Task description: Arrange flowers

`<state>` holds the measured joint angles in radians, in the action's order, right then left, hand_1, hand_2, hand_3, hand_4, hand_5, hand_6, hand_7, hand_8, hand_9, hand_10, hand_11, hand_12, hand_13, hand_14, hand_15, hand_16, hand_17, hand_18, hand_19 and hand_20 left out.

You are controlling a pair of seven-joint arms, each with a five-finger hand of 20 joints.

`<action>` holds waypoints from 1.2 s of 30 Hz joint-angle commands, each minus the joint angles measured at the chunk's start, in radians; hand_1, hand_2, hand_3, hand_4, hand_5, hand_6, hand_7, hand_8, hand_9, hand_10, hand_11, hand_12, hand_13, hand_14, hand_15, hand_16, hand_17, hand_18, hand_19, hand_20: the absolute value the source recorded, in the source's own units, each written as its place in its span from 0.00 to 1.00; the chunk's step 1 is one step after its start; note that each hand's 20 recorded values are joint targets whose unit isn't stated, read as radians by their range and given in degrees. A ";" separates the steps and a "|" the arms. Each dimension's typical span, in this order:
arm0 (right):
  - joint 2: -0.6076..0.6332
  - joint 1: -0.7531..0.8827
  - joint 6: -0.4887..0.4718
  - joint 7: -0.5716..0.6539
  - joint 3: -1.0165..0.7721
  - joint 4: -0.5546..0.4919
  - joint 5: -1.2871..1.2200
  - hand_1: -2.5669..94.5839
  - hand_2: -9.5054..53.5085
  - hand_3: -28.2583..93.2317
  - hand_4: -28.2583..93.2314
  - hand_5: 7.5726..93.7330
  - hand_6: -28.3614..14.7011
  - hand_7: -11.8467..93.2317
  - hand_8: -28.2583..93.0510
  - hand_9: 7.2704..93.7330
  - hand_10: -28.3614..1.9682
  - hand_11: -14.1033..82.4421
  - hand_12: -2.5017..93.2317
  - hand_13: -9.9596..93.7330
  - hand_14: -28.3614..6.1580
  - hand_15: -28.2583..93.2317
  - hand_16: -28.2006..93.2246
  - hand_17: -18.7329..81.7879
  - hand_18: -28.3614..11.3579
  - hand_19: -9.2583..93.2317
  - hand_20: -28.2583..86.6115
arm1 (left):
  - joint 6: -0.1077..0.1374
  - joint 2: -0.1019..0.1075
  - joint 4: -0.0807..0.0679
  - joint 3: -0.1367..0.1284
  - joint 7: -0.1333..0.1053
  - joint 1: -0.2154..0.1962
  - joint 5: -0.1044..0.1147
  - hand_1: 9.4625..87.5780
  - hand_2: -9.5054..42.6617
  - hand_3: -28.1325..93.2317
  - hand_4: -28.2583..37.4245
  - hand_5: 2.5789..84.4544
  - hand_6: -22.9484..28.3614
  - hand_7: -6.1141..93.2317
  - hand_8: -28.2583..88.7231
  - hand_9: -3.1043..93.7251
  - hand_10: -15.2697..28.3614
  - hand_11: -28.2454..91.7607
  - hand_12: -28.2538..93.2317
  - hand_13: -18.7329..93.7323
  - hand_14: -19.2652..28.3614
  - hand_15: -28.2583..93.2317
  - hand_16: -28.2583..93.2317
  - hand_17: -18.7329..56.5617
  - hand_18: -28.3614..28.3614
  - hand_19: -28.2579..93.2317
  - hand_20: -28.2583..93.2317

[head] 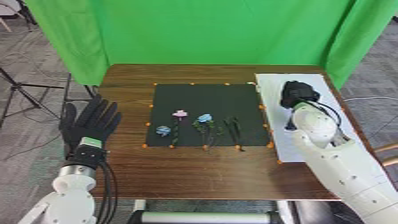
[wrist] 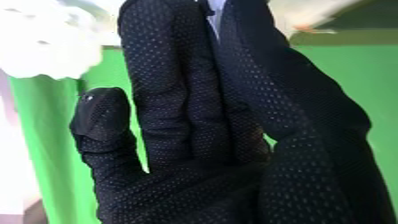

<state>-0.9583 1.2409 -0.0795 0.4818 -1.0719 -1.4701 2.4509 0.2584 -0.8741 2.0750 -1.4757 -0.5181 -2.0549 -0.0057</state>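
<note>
Pink flower point(head: 179, 113) lies on the dark mat point(head: 213, 97), its stem running toward the mat's near edge. Small blue flower head point(head: 163, 130) to its left, near the mat's left side. Larger blue flower point(head: 205, 118) to its right, green leaves along the stem. Dark green stems point(head: 233, 131) lie right of that, roughly parallel to it, reaching the near edge. Small orange markers point(head: 145, 145) dot the mat's border. White sheet point(head: 282, 137) sits just beside the mat, on the robot's right side of the brown table point(head: 195, 175). Right hand point(head: 299, 94) is over the far part of this sheet, right of the flowers and apart from them. Right wrist view: long fingers straight, close side by side; one digit stands apart from the rest. Pale sliver point(wrist: 216, 15) in a narrow gap between digits; cannot tell what it is or whether it is gripped. Bright white ruffled shape point(wrist: 44, 40) beyond the hand, too overexposed to identify. Left hand point(head: 86, 125) is at the table's left edge, well apart from the flowers, fingers straight and spread, pointing away from the robot. Green curtain point(head: 204, 30) hangs behind the table's far edge; grey carpet point(head: 31, 135) surrounds the table; black tripod point(head: 18, 85) stands at left.
</note>
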 commanded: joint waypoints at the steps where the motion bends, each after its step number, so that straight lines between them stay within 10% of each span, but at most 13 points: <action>1: 0.003 0.134 0.118 -0.066 -0.002 -0.288 0.070 0.62 0.02 0.80 0.00 0.79 0.68 0.41 0.25 0.85 0.66 0.21 0.29 0.78 0.67 0.55 0.56 0.58 0.20 0.96 0.60 | -0.010 -0.006 0.011 -0.014 0.008 -0.019 -0.005 0.20 0.47 0.82 0.00 0.45 0.59 0.22 0.16 0.37 0.66 0.43 0.32 0.40 0.71 0.56 0.16 0.19 0.74 0.53 0.32; 12: -0.101 0.139 0.029 -0.120 0.131 -0.341 0.115 0.61 0.01 0.82 0.00 0.79 0.67 0.41 0.25 0.80 0.63 0.23 0.27 0.76 0.67 0.55 0.56 0.56 0.19 0.96 0.59 | -0.010 -0.011 0.001 -0.003 0.036 -0.006 -0.020 0.20 0.48 0.82 0.00 0.45 0.59 0.22 0.16 0.37 0.66 0.43 0.32 0.40 0.71 0.57 0.16 0.19 0.74 0.53 0.32; 14: -0.129 0.140 -0.011 -0.100 0.137 -0.354 0.105 0.61 0.01 0.82 0.00 0.79 0.67 0.41 0.26 0.79 0.61 0.23 0.27 0.76 0.67 0.55 0.56 0.56 0.18 0.96 0.59 | 0.046 -0.005 0.010 0.006 0.024 0.004 0.023 0.20 0.48 0.82 0.00 0.45 0.59 0.22 0.16 0.37 0.66 0.43 0.32 0.39 0.71 0.56 0.16 0.19 0.74 0.53 0.32; 15: -0.137 0.141 0.003 -0.100 0.145 -0.352 0.122 0.61 0.01 0.82 0.00 0.79 0.66 0.41 0.26 0.79 0.61 0.24 0.26 0.76 0.67 0.55 0.56 0.56 0.18 0.96 0.59 | 0.035 -0.005 0.007 0.007 0.019 0.006 0.032 0.20 0.48 0.82 0.00 0.46 0.59 0.22 0.16 0.37 0.66 0.43 0.32 0.40 0.71 0.56 0.16 0.19 0.74 0.53 0.32; 22: -0.148 0.137 0.003 -0.115 0.168 -0.343 0.184 0.62 0.01 0.82 0.00 0.79 0.65 0.40 0.25 0.78 0.58 0.25 0.25 0.76 0.66 0.56 0.55 0.57 0.17 0.97 0.59 | 0.036 -0.007 0.006 0.002 0.024 0.007 0.014 0.20 0.49 0.82 0.00 0.47 0.60 0.23 0.16 0.38 0.67 0.43 0.32 0.40 0.71 0.57 0.16 0.19 0.74 0.53 0.32; 25: -0.147 0.130 -0.003 -0.117 0.180 -0.330 0.203 0.62 0.00 0.82 0.00 0.79 0.65 0.39 0.25 0.77 0.56 0.26 0.24 0.75 0.65 0.56 0.55 0.57 0.17 0.97 0.59 | 0.079 -0.010 0.009 -0.002 0.033 0.010 -0.016 0.20 0.49 0.82 0.00 0.47 0.60 0.23 0.15 0.38 0.67 0.44 0.32 0.36 0.69 0.57 0.15 0.19 0.74 0.53 0.32; 36: -0.141 0.136 -0.040 -0.119 0.179 -0.334 0.183 0.61 0.00 0.82 0.00 0.74 0.62 0.36 0.23 0.70 0.49 0.29 0.18 0.71 0.61 0.57 0.53 0.54 0.16 0.93 0.56 | 0.053 -0.008 0.012 -0.010 0.023 0.004 0.024 0.20 0.48 0.83 0.00 0.48 0.59 0.24 0.15 0.37 0.67 0.44 0.31 0.33 0.67 0.57 0.15 0.19 0.72 0.54 0.31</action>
<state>-1.1041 1.3726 -0.0890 0.3693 -0.8923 -1.7907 2.6381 0.3205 -0.8805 2.0773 -1.4823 -0.4886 -2.0460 -0.0080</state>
